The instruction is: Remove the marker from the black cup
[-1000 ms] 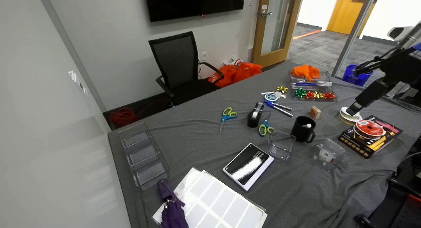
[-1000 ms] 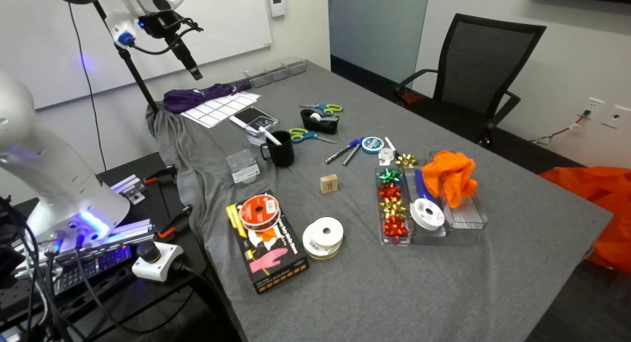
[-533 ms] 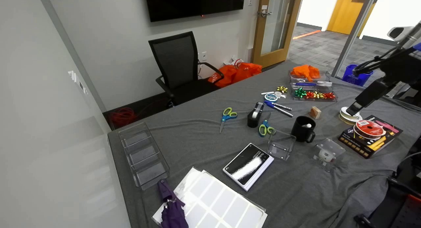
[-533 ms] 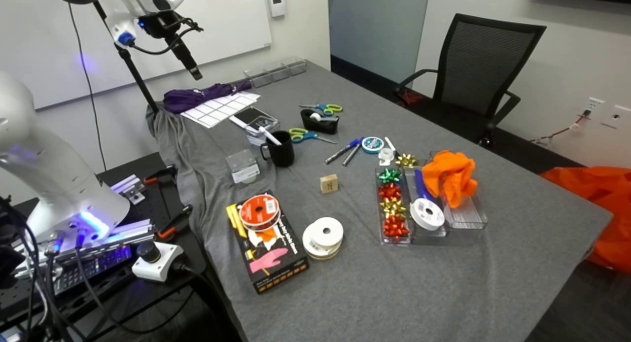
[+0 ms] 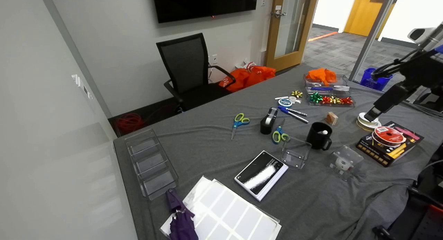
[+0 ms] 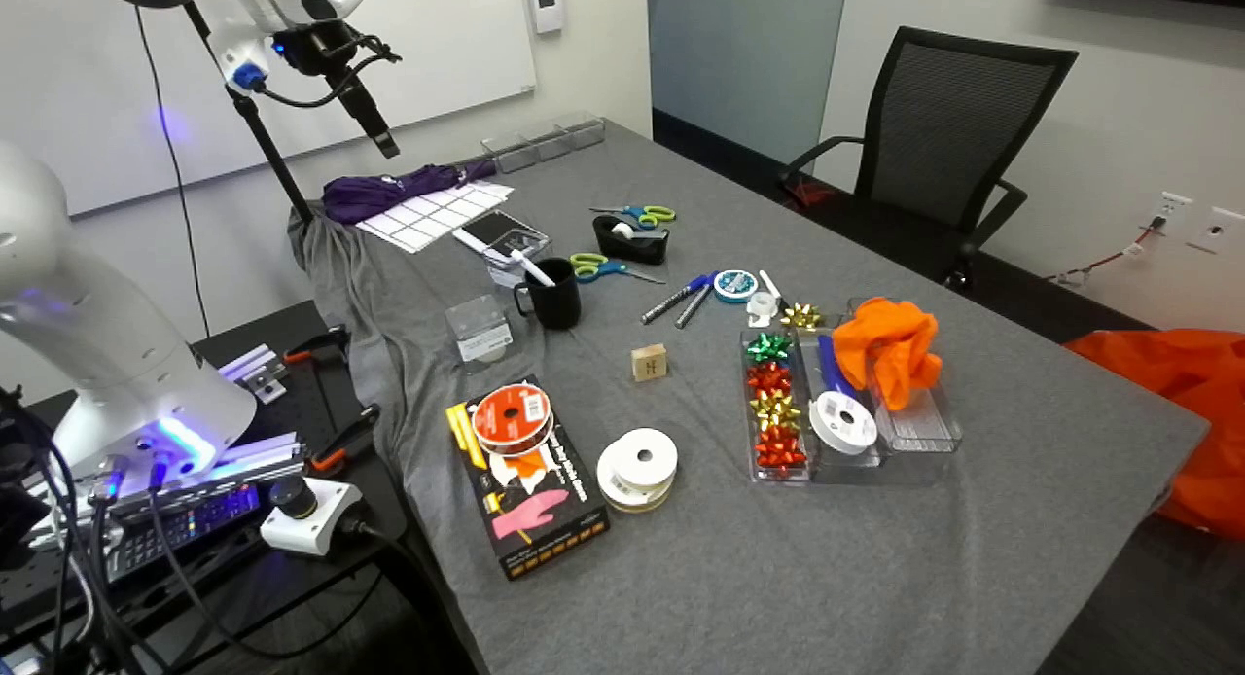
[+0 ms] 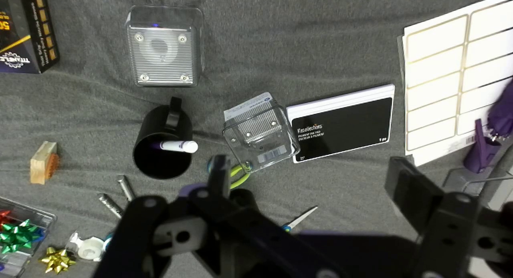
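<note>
1. The slim white marker with purple marks [image 6: 532, 268] stands tilted in the black cylindrical cup with a handle [image 6: 559, 310]; its upper end juts past the rim, its lower part hidden inside.
2. The black two-fingered gripper [image 7: 310, 170] is spread wide, holding nothing, above the grey cloth-covered table [image 6: 827, 558] and well apart from the cup.
3. A clear square plastic container [image 7: 165, 69] stands near the cup's handle. A second clear plastic container [image 7: 260, 135] sits near the cup on the side to which the marker leans.
4. Just beyond that one lies a flat black-and-white ink pad box [image 7: 342, 129]; farther out are white label sheets [image 5: 228, 212], partly under a folded purple umbrella [image 5: 181, 219].
5. Green-and-blue-handled scissors [image 6: 610, 267] lie close by; in the wrist view they overlap the second container, and I cannot tell whether they touch it. Past them stands a black plastic tape dispenser [image 6: 632, 242].
6. On another side are two silver-and-blue pens [image 6: 678, 299] and a small pale wooden block [image 6: 649, 364].
7. Past the first container, a black cardboard box printed with a pink glove [image 6: 545, 539] bears a red ribbon spool [image 6: 491, 427].
8. Farther off, clear plastic trays [image 6: 924, 430] hold shiny coloured bows [image 6: 775, 412] and a crumpled orange cloth [image 6: 887, 349].
</note>
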Controlling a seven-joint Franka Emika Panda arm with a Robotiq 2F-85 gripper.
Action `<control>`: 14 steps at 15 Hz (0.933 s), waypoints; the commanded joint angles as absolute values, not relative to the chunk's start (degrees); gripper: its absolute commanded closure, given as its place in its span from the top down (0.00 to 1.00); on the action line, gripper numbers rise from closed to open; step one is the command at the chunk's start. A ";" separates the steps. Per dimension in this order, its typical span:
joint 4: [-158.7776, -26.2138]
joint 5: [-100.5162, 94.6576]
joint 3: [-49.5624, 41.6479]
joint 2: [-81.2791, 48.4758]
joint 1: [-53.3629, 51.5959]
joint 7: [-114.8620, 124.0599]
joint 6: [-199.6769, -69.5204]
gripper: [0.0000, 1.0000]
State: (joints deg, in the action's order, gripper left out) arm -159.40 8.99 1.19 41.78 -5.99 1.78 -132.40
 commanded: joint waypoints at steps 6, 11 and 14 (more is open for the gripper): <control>-155.37 6.43 4.79 32.12 1.22 16.61 -137.17 1.00; -154.43 2.42 8.38 24.39 5.79 28.39 -142.66 1.00; -152.47 2.42 9.07 19.60 5.91 32.99 -143.28 1.00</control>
